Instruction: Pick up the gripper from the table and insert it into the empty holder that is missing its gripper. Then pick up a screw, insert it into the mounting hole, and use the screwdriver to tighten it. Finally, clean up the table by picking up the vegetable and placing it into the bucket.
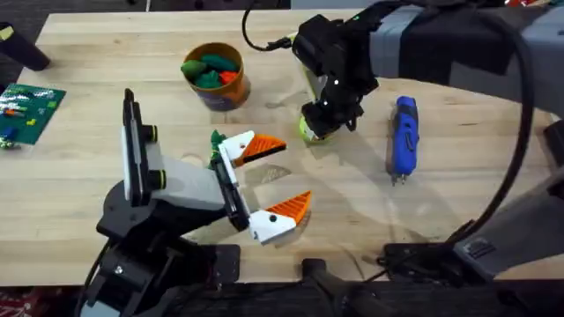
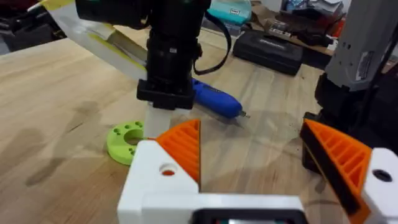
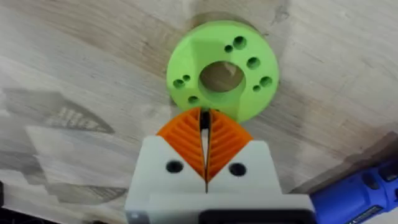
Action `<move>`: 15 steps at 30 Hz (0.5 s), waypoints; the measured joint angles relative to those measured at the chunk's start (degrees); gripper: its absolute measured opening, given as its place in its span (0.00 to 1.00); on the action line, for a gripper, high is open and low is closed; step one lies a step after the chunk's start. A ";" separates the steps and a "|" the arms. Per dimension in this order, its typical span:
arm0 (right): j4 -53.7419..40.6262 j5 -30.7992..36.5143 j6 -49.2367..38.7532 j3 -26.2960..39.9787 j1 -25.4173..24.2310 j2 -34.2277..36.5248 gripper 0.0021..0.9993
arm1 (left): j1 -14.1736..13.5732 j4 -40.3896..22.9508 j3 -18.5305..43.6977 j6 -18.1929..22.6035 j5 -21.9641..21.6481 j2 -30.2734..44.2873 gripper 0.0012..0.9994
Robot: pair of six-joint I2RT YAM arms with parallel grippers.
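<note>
Left gripper (image 1: 264, 180): low over the table (image 1: 88, 185) near its middle, jaws spread wide, nothing between the orange pads (image 2: 186, 146); white finger bodies and orange ribbed pads plain in the left wrist view.
Right gripper (image 1: 319, 126): reached in from the right, pointing straight down over the lime-green disc (image 1: 310, 132); jaws pressed together, orange pads (image 3: 186, 134) meeting with a thin dark sliver between their tips, right at the disc's near edge.
Lime-green disc: flat on the wood, a large centre hole ringed by small holes; in the left wrist view (image 2: 126, 142) just beside the foot of the right arm.
Screwdriver (image 1: 404, 136): blue, lying flat on the table to the right of the disc, apart from both grippers, metal tip toward the near edge; blue body also at a corner of the right wrist view (image 3: 360, 193).
Bucket (image 1: 214, 77): orange-brown, standing at the far middle of the table, green and orange pieces inside.
Green circuit board (image 1: 28, 110): at the table's left edge, well apart from the rest.
</note>
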 joint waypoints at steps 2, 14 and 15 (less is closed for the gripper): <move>-0.43 -0.07 0.01 0.00 0.00 -0.30 0.00 | 0.00 0.00 0.00 0.00 -0.01 0.00 0.99; -8.91 -0.28 -0.02 7.95 0.00 -6.43 0.00 | 0.00 0.00 0.00 0.00 -0.01 0.00 0.99; -9.86 -0.34 -0.06 9.05 0.00 -6.72 0.00 | 0.00 0.00 0.00 0.00 -0.01 0.00 0.99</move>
